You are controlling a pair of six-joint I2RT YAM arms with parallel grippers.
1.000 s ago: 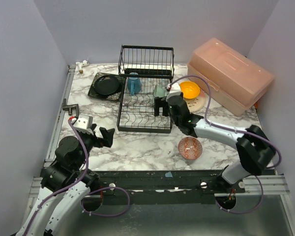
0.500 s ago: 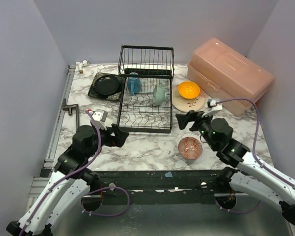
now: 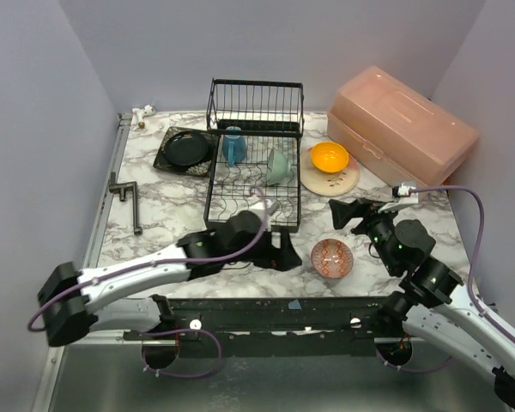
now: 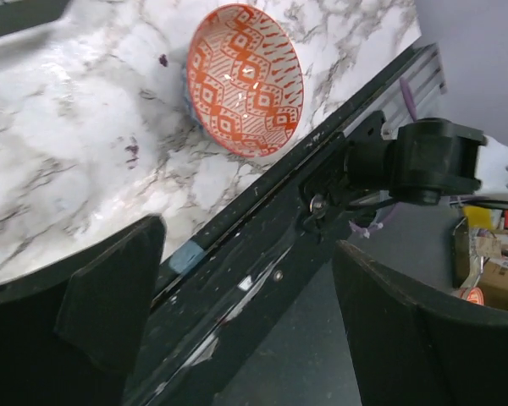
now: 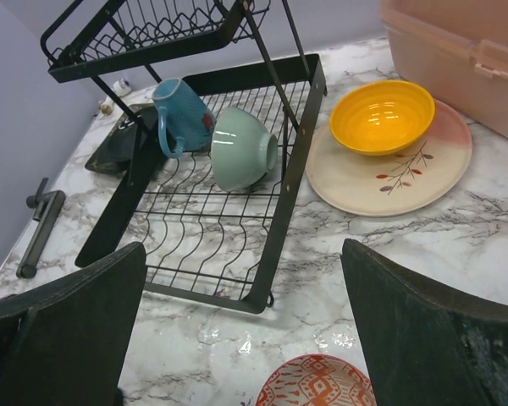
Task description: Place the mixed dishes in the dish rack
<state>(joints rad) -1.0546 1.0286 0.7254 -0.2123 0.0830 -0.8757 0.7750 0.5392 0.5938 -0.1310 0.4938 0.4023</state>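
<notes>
The marble desk [image 3: 163, 193] carries everything. At its far right corner stands the big pink box [image 3: 403, 129], with its lid closed. The black wire dish rack [image 3: 209, 197] sits in the middle at the back, and its taller basket part is on the far side.

Between the rack and the box lies the beige-pink round plate [image 3: 343, 182], and the orange bowl [image 3: 330, 156] stands upright on it. On the left of the rack the black round plate [image 3: 187, 148] rests on the black square patterned plate [image 3: 166, 160], both flat on the desk.

Inside the rack, near its back, the mint-green bowl [image 3: 277, 166] lies on its side, and the blue mug [image 3: 233, 146] is tipped over just beside it, on the left. The small red-patterned bowl [image 3: 331, 257] stands upright on the desk, in front of the rack's right corner, outside the rack.

The left claw [image 3: 285, 254] is just beside this small bowl, on its left. Its fingers are wide apart and hold nothing. The right claw [image 3: 342, 215] hangs behind the same bowl, near the plate, also spread wide and holding nothing.
</notes>
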